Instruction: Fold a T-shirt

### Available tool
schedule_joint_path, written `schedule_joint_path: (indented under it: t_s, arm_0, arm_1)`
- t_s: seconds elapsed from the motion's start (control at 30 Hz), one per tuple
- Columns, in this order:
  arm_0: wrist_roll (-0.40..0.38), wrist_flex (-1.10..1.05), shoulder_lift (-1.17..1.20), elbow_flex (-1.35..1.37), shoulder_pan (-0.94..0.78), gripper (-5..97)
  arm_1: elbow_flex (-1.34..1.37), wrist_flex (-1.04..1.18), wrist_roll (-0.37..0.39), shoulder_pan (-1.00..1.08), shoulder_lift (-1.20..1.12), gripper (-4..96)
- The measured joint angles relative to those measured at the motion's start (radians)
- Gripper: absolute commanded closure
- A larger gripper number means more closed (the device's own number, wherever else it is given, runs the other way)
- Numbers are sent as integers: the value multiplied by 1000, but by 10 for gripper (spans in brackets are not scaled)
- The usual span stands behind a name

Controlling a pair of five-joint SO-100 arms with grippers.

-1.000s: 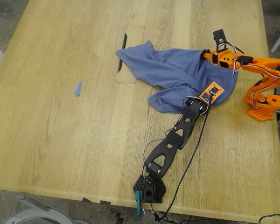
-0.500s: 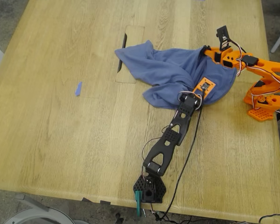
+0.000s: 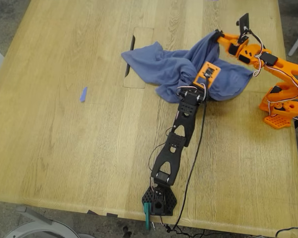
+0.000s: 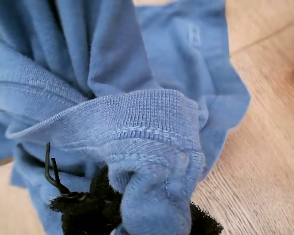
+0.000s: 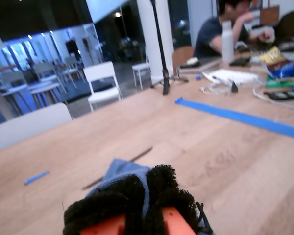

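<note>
On the table [image 3: 64,148], both claws pinch the bunched T-shirt [image 3: 159,67].

exterior view looks down; first wrist view sits close on the t-shirt [image 3: 188,72], second looks out across the table and room.

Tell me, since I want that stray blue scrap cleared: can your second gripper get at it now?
Probably not. My second gripper is shut on the T-shirt, and the blue scrap lies apart on bare table, well beyond the shirt toward the exterior view's left.
</note>
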Motion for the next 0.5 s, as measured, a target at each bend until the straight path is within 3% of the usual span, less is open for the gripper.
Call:
schedule_joint_path:
  t_s: [0.5]
  arm_0:
    - [-2,-209,232,0,-32,918]
  arm_1:
    - [-281,-206,-46,-167,-55,913]
